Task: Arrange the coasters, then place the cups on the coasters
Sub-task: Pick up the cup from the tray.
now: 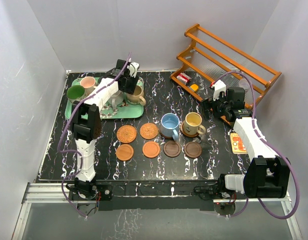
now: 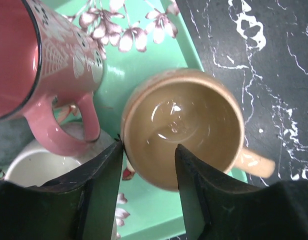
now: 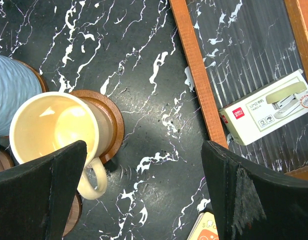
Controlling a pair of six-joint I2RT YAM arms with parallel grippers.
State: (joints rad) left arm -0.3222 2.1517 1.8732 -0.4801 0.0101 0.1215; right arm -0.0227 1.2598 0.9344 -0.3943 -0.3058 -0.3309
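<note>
Several coasters lie in two rows mid-table: woven tan ones (image 1: 126, 133) and plain orange ones (image 1: 151, 149) on the left, dark brown ones (image 1: 171, 148) on the right. A light blue cup (image 1: 169, 124) and a yellow-cream cup (image 1: 193, 121) each stand on a brown coaster (image 3: 111, 125). On the green tray (image 1: 131, 112) stand green (image 1: 75, 92), pink (image 2: 44, 65), white (image 2: 39, 170) and tan (image 2: 184, 130) cups. My left gripper (image 2: 149, 150) is open over the tan cup's near rim, one finger outside it and one over its inside. My right gripper (image 3: 144, 190) hangs open beside the yellow-cream cup (image 3: 54, 130).
A wooden rack (image 1: 229, 55) stands at the back right, with a stapler box (image 3: 266, 107) on its shelf and a small red box (image 1: 183, 77) at its left end. A square orange card (image 1: 238, 142) lies by the right arm.
</note>
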